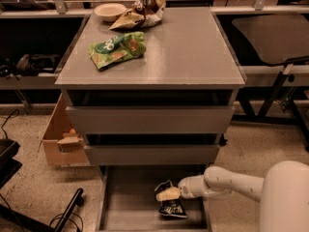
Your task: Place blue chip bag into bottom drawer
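My arm (pixel 231 182) reaches in from the right, low in front of the cabinet, with my claw (pixel 167 194) over the pulled-out bottom drawer (pixel 128 202), toward its right side. The claw is open over the blue chip bag (pixel 173 209). The bag is crumpled, with dark foil showing above and below the pale fingers, and most of it is below the open claw. The bag sits inside the outline of the drawer, between its side walls. I cannot tell whether its lower edge touches the grey floor. The rest of the drawer floor to the left of the bag shows as flat grey. The two upper drawers (pixel 149 120) sit above it with plain fronts, each showing a dark gap along its top. On the tabletop (pixel 193 47), a green bag (pixel 117 48) lies at the left front. A brown-and-white bag (pixel 140 11) lies at the back, just beside a pale bowl (pixel 110 11) on its left. An open cardboard box (pixel 60 141) stands on the floor against the cabinet's left side.
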Motion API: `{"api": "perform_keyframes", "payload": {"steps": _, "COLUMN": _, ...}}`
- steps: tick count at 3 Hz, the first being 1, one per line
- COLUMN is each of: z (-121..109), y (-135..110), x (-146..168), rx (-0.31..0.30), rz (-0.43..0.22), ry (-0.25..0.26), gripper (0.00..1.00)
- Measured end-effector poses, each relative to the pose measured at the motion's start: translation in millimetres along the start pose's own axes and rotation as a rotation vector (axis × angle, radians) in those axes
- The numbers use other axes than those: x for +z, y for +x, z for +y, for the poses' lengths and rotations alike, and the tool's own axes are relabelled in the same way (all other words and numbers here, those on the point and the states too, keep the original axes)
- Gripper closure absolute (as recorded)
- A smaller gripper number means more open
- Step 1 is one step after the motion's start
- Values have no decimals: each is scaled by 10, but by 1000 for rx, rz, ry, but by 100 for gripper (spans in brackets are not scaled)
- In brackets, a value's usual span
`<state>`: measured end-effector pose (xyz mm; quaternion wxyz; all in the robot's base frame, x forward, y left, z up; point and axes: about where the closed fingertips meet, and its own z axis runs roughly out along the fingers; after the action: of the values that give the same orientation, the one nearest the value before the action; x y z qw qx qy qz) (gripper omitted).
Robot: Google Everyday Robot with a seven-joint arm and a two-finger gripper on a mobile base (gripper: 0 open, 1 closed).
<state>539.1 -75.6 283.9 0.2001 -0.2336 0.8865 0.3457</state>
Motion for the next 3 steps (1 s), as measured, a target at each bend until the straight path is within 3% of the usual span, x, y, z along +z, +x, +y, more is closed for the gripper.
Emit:
{"api": "perform_keyframes", "payload": {"steps": 1, "z": 42, "y": 4, "x": -3, "rx": -11, "rz": -7, "ry": -15, "gripper": 0}}
{"api": "perform_keyframes", "payload": {"steps": 2, "z": 263, "y": 74, "x": -215, "rx": -87, "rz": -19, "ry": -59, "gripper": 0}}
{"api": "perform_keyframes", "payload": {"steps": 3, "z": 595, "y": 291, "x": -703, "rx": -199, "rz": 27, "ry": -83, "gripper": 0}}
